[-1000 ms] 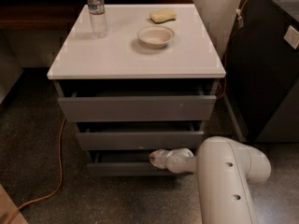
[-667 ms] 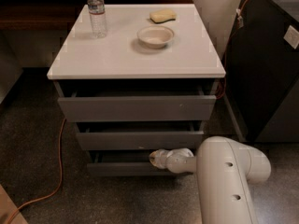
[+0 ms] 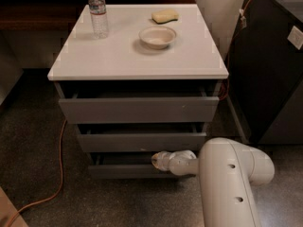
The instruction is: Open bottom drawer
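Observation:
The white-topped cabinet point(image 3: 142, 56) has three grey handleless drawers. The bottom drawer point(image 3: 123, 170) is the lowest one, its flat front standing slightly out with a dark gap above it. My gripper point(image 3: 156, 160) reaches in from the right on a white arm point(image 3: 227, 178). Its tip sits at the top edge of the bottom drawer's front, near the middle. The top drawer point(image 3: 137, 109) and the middle drawer point(image 3: 142, 142) also stand slightly out.
A water bottle point(image 3: 98, 11), a white bowl point(image 3: 157, 36) and a yellow sponge point(image 3: 165, 16) sit on the cabinet top. An orange cable point(image 3: 57, 174) lies on the floor at the left. A dark cabinet point(image 3: 274, 70) stands at the right.

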Motion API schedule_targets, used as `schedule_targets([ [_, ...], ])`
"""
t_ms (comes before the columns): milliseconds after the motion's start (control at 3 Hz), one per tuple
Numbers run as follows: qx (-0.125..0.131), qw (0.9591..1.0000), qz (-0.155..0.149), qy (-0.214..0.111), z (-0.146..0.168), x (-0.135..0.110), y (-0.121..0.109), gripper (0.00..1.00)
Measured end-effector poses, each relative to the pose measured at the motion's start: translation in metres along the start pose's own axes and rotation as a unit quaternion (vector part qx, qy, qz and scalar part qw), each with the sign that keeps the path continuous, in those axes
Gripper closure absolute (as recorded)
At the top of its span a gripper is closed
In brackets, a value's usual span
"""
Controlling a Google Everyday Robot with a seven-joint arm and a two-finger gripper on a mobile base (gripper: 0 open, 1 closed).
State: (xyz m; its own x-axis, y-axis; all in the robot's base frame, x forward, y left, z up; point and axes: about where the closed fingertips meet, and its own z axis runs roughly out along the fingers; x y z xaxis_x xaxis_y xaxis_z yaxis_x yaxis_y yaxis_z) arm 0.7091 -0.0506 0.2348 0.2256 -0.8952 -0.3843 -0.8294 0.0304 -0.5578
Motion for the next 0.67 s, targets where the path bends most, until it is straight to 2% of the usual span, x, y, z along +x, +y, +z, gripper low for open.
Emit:
schedule_targets([
  [667, 0.000, 1.0000, 0.000, 0.000, -0.0001, 0.0000, 0.0002, 0.33],
])
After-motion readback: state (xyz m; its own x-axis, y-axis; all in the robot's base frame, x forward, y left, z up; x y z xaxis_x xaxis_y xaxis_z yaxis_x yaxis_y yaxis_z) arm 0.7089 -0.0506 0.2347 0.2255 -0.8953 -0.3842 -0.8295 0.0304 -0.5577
